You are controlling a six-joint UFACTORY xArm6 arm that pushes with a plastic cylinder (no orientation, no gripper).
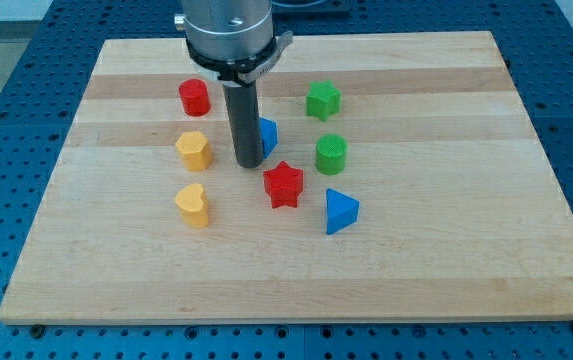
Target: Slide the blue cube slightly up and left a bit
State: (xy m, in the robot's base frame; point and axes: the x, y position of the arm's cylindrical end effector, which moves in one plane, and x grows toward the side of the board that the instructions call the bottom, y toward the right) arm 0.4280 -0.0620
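The rod [245,120] hides most of the blue cube [268,134].

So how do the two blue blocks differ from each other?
The blue cube sits mostly hidden behind my tip, touching or nearly touching it; the blue triangular wedge block stands in full view, apart from my tip. The cube lies nearer the view's top, left of the green cylinder; the wedge lies below that cylinder. Both are the same blue.

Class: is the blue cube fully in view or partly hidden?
Partly hidden: my tip and its rod cover the blue cube's left side; only its right edge shows.
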